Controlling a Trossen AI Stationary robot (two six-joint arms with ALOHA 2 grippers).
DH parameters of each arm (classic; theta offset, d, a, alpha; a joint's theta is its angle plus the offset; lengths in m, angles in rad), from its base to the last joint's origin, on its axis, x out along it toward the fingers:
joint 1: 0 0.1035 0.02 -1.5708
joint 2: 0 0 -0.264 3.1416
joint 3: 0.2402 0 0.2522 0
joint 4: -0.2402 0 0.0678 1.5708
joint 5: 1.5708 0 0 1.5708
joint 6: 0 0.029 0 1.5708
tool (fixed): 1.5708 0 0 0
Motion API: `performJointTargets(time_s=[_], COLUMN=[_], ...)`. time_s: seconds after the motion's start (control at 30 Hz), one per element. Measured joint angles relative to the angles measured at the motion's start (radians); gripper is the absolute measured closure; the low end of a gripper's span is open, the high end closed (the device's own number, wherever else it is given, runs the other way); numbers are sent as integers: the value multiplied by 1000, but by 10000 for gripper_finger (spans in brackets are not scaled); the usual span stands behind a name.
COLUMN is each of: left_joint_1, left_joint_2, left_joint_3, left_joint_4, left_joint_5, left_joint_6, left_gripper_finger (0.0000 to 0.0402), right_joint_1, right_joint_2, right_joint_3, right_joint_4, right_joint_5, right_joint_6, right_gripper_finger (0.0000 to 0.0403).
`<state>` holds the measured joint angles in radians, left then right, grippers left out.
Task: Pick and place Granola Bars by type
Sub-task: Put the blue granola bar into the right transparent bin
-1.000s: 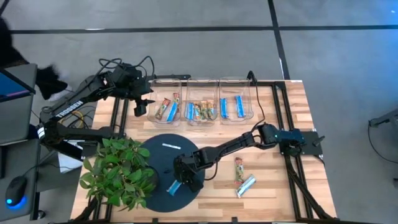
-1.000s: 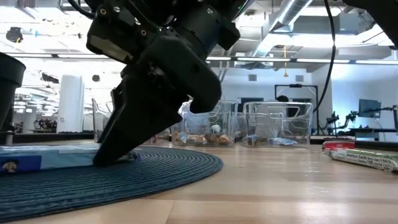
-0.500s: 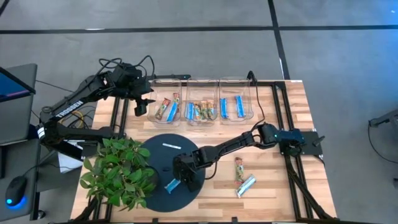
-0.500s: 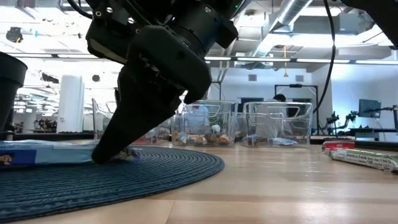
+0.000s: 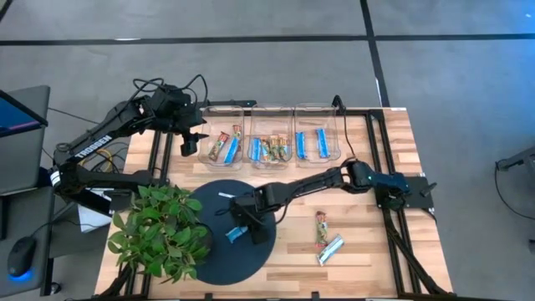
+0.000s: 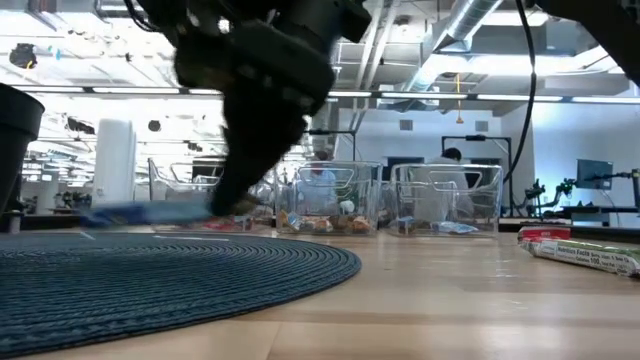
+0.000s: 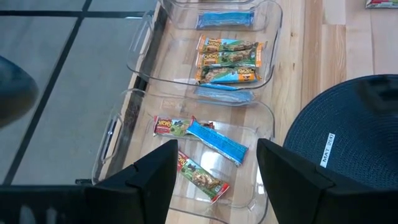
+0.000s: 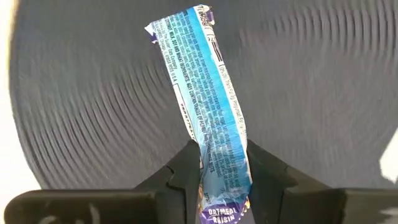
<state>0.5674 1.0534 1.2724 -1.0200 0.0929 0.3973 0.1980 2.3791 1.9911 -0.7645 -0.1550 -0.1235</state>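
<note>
My right gripper (image 5: 244, 231) hangs over the dark round mat (image 5: 209, 259), shut on a bright blue granola bar (image 8: 202, 93). The low view shows the bar (image 6: 150, 212) above the mat. My left gripper (image 7: 214, 186) waits open above the leftmost clear bin (image 5: 224, 147), holding nothing. The three bins hold sorted bars. The left one has red-brown bars and a blue one (image 7: 217, 142), the middle one (image 5: 271, 149) green-orange bars, and the right one (image 5: 317, 144) blue bars. Two more bars (image 5: 321, 227) (image 5: 331, 249) lie flat on the wood right of the mat. My right gripper pinches the blue bar between its two fingers near its purple-printed end (image 8: 221, 186). The fingers come steeply from above. The rest of the bar sticks out past the fingertips. It is lifted clear of the mat and lies roughly level in the low view.
A potted plant (image 5: 159, 232) stands at the mat's left edge. A thin white strip (image 5: 227, 196) lies on the far part of the mat. Dark rails (image 5: 372, 159) run along the table's right side. Bare wood lies between the mat and the bins.
My right gripper has risen and gone toward the table's far edge, rolling its wrist. The blue bar, which lay flat on the mat, is now lifted clear of it.
</note>
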Motion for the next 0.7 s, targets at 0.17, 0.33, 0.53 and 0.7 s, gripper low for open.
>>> performJointTargets(time_s=[0.17,0.33,0.53,0.7], left_joint_1=[0,0,0,0], left_joint_2=[0,0,0,0], left_joint_3=[0,0,0,0], left_joint_4=[-3,-3,-3,-3], left_joint_5=[0,2,3,3], left_joint_6=[0,-2,-17,-45], left_gripper_finger=[187,187,187,187], right_joint_1=[-20,-25,-26,-33], right_joint_2=[-13,-77,-210,-322], right_joint_3=[30,31,32,32], right_joint_4=[-194,-308,-430,-604], right_joint_5=[6,50,175,298], right_joint_6=[110,211,383,668], right_gripper_finger=[310,310,310,310])
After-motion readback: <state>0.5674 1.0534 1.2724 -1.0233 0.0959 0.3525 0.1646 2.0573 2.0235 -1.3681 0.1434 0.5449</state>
